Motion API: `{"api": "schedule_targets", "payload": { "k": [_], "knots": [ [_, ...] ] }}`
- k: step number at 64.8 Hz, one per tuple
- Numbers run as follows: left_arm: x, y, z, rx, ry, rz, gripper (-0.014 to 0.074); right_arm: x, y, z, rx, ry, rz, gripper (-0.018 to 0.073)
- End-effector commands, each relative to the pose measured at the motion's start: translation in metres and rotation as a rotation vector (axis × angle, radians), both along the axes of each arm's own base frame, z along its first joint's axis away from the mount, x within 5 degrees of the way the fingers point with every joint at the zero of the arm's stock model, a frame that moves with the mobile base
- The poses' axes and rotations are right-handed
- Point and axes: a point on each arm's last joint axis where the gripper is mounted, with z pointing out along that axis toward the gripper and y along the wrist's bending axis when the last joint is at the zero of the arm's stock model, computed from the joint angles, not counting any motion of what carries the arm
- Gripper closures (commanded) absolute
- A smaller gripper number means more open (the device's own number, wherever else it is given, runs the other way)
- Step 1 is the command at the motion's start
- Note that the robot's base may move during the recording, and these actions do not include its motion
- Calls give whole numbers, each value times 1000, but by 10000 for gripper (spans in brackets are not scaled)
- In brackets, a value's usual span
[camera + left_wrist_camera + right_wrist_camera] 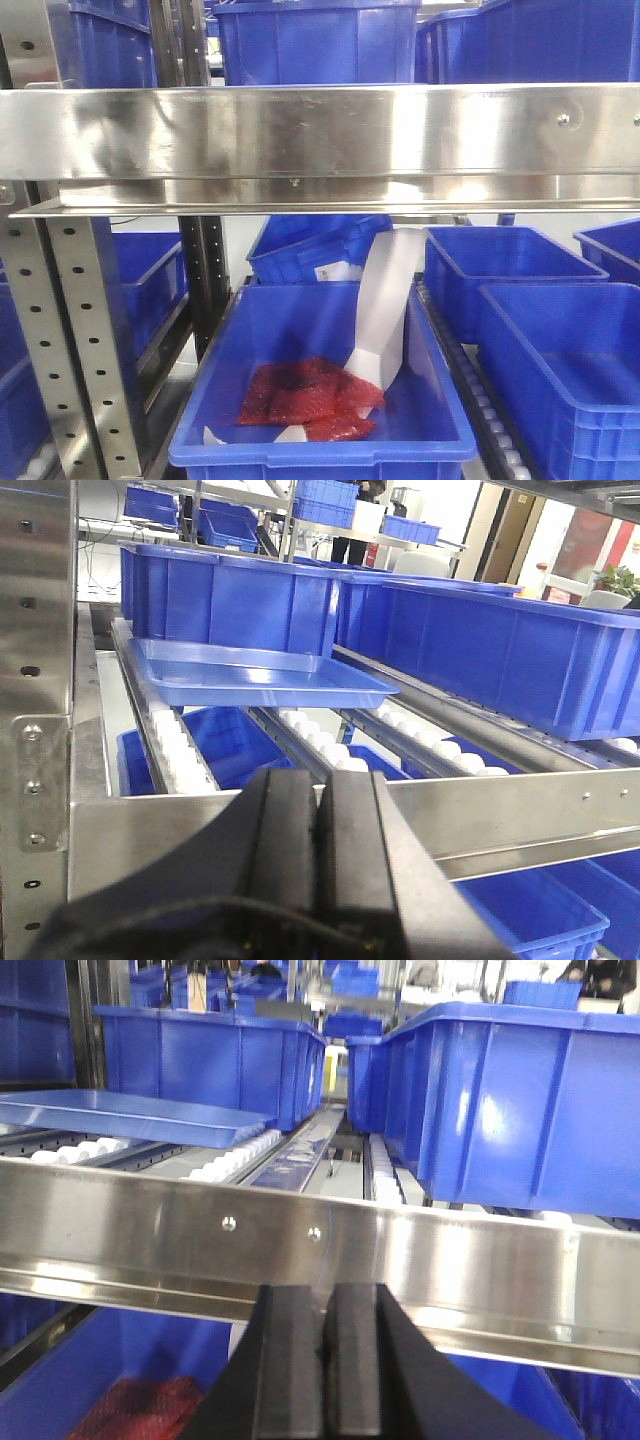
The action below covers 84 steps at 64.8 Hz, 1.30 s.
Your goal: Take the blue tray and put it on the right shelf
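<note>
The glossy, shallow blue tray (262,672) (rounded corners, flared rim) lies on white rollers (180,755) behind the right shelf's (520,810) brushed stainless-steel front rail, just in front of a deeper dark-blue bin (235,600). In front of the rail, the black left hand (322,875) and right hand (322,1370) both sit with fingers pressed together, holding nothing.

tray (255,675) on rollers (180,755), before bin (235,600)

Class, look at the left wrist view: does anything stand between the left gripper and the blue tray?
Yes. The steel front rail crosses just beyond the shut left gripper; the blue tray sits past it on white rollers.
</note>
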Motion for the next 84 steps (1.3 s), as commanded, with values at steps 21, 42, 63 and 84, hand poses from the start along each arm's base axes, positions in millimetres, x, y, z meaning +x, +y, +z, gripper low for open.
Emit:
{"api": "schedule_targets", "payload": {
  "k": [21,42,63,84],
  "knots": [
    [-3,-3,17,-52,-100,-39,645,-4,-1,-14,89,-71,5,517],
    [-3,-3,17,-52,-100,-39,645,-4,-1,-14,89,-71,5,517],
    [-3,-2,17,-50,-97,-36,645,-4,-1,-14,89,-71,5,517],
    [-25,37,11,119,-165,299,645,-4,-1,-14,89,-71,5,517]
  ]
}}
